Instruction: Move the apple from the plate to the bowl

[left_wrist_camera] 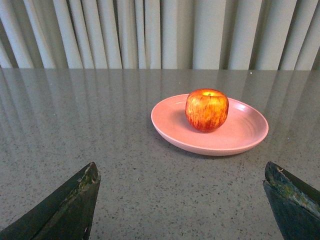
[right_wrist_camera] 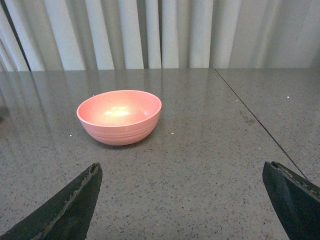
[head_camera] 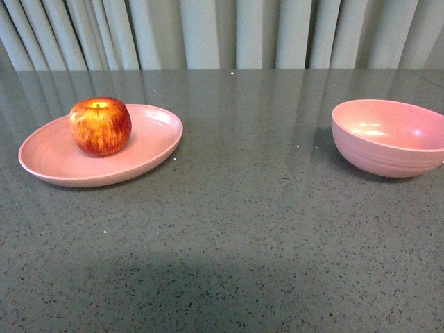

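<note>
A: Nearest first: the left gripper shows two dark fingers at the bottom corners of its wrist view, spread wide with nothing between them. The right gripper is the same, released and empty. Why so?
B: Judged a ready pose. The left one faces the plate and the right one faces the bowl, each well short of its dish. Only the finger ends show, and the front view has neither arm in it

A: The table is grey speckled stone. A soft shadow lies along its near edge in the front view, source unseen. Next row back?
B: The apple sits upright on the plate, stem dimple up, a little back of the middle, on the left. The bowl stands well apart on the right, mouth up, and looks empty. The transfer has not begun. The open mouth probably suits a drop from above

A: Hidden items?
B: The front frame cuts off the bowl's right rim, and glare blurs its inner wall. The apple's back and its contact with the plate are unseen. A thin dark line crosses the table in the right wrist view; seam or crack, cannot tell. The curtain closes off the far side
</note>
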You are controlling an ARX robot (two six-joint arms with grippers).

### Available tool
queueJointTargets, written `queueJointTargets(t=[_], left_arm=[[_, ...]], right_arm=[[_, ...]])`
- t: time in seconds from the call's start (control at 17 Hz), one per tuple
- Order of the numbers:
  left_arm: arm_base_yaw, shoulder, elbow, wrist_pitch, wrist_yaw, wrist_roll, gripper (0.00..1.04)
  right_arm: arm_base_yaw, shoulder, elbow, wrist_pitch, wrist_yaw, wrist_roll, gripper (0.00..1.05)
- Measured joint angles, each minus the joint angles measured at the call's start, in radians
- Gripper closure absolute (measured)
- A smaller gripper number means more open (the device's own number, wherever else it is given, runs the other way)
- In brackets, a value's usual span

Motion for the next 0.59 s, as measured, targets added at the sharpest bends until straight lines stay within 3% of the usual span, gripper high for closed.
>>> queueJointTargets(t=[0.59], left_arm=[[0.0,0.0,0.0,0.0,0.0,0.0,0.07]], right_arm=[[0.0,0.0,0.0,0.0,0.0,0.0,0.07]])
